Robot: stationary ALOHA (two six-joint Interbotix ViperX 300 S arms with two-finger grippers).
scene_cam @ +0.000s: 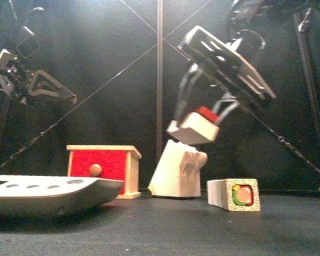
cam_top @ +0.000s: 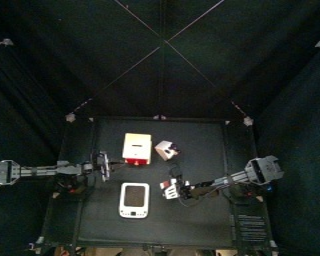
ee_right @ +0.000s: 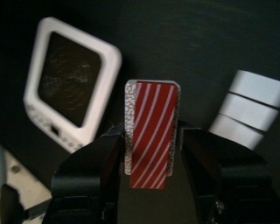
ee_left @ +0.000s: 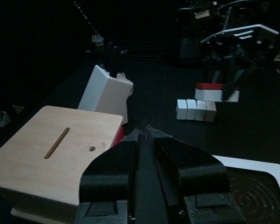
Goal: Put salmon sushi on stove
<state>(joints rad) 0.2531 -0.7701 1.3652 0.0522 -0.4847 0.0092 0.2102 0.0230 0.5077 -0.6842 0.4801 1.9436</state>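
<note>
Left arm: comes in from the left edge of the top view at mid height and rests there, well above the bench (cam_top: pixel 69 215).
Left pincer (ee_left: pixel 154 162): its two black jaws lie together with nothing between them, pointing past the yellow-and-red block in the left wrist view.
Stove (cam_top: pixel 135 201): white slab with grey patches, lying flat on the bench, lower centre of the top view. In the front view it fills the lower left corner (scene_cam: pixel 36 192). The right wrist view shows it in the upper left (ee_right: pixel 67 74).
Yellow-and-red block (cam_top: pixel 136 150): sits just above the stove in the top view, a little left of centre. In the front view it stands at centre left with its red face forward (scene_cam: pixel 101 168).
Pale lump (scene_cam: pixel 178 168): pinkish-white, upright on the bench right of the block, at the centre of the front view.
Salmon sushi (ee_right: pixel 153 131): clamped between the right jaws, its red-and-white striped top facing the wrist camera at centre frame. In the front view it hangs off the bench, above the pale lump, just right of centre (scene_cam: pixel 196 127).
Right pincer (scene_cam: pixel 203 122): closed on the salmon sushi, raised above the bench, right of the stove and apart from it.
Roll piece (scene_cam: pixel 234 193): small, white-rimmed with green and orange filling, on the bench at lower right of the front view.
Right arm: slants down from the upper right of the front view.
</note>
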